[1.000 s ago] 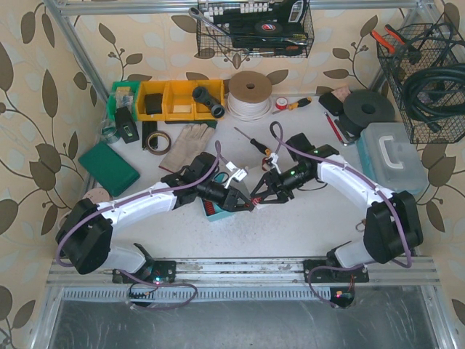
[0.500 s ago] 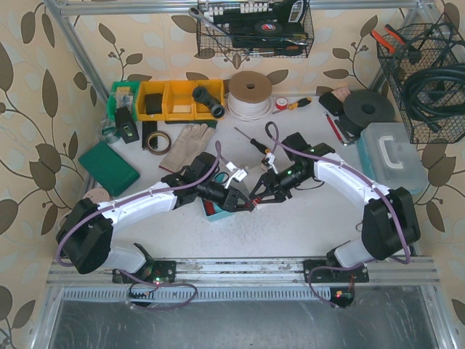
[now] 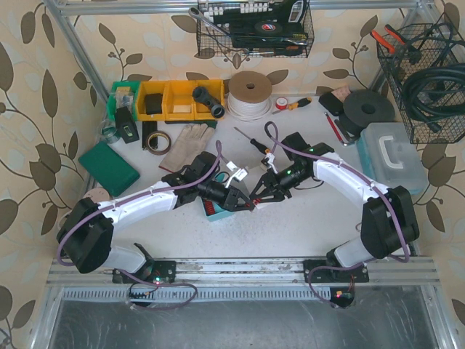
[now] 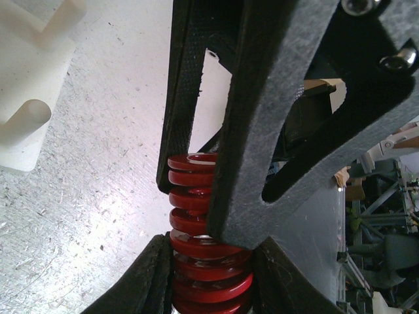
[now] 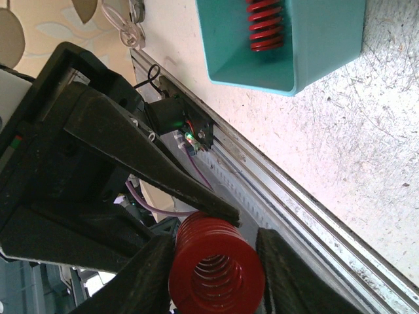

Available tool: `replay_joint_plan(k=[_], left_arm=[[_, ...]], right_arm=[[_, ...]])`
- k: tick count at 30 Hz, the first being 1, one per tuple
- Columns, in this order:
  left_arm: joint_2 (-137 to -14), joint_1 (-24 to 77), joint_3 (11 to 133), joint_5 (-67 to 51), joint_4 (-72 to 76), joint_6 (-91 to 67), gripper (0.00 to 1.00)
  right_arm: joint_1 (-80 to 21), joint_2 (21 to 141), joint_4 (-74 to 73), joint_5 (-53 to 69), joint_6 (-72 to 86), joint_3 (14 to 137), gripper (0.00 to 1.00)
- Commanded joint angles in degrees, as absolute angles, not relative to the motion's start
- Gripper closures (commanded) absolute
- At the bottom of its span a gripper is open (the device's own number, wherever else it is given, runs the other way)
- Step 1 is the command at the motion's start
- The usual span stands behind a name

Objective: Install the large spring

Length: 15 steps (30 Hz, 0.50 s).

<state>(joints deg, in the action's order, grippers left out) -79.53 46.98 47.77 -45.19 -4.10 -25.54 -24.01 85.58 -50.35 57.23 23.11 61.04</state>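
The large red spring (image 3: 251, 203) hangs in the air between both grippers, just right of the teal box (image 3: 212, 211). My left gripper (image 4: 209, 254) is shut on one end of the spring (image 4: 209, 271), its pads pressed on both sides. My right gripper (image 5: 215, 243) comes from the opposite side, and its fingers lie against both sides of the spring's other end (image 5: 217, 275). In the top view the left gripper (image 3: 245, 205) and right gripper (image 3: 256, 198) meet tip to tip. A finger of the left gripper (image 5: 163, 176) crosses above the spring.
The teal box (image 5: 288, 59) holds a smaller red spring (image 5: 265, 26). A white plastic part (image 4: 29, 91) lies on the table nearby. A screwdriver (image 3: 251, 139), glove (image 3: 185, 142), yellow bins (image 3: 178, 98) and cord spool (image 3: 250, 91) sit behind. The metal rail (image 3: 240, 265) runs along the near edge.
My right gripper has closed further and now sits around the spring's free end. The left arm has hardly moved.
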Motion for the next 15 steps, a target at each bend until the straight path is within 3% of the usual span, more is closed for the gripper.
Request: replay_joint_plan(k=[1,8,9,10,13,15], left_arm=[[-79.3,47.6,50.4,-47.2,-2.5,-24.6,1.0],[-78.9,47.6,50.3,-46.7,-2.9,-24.4,1.0],[-78.7,47.6,50.3,-46.4,-3.2,-24.4,1.0],[-78.5,47.6,50.2,-45.9,-3.4,-24.3,0.88],[-78.0,47.6,50.5,-44.0,-5.1,-24.2,0.35],[-77.3,47.6,50.5,-40.7,-6.8,-24.2,0.28]], right_arm=[[-24.4,86.2,-50.3,57.7,22.5,62.5,0.7],[-24.3,86.2,-49.8,57.4,22.6,62.4,1.0],[-24.3,86.1,-49.7,57.0,22.5,62.5,1.0],[-24.2,86.0,-49.6,56.5,22.5,62.5,1.0],[-24.0,85.6,-49.5,54.3,22.6,63.0,1.0],[-23.5,85.0,-49.5,51.4,22.7,63.3,1.0]])
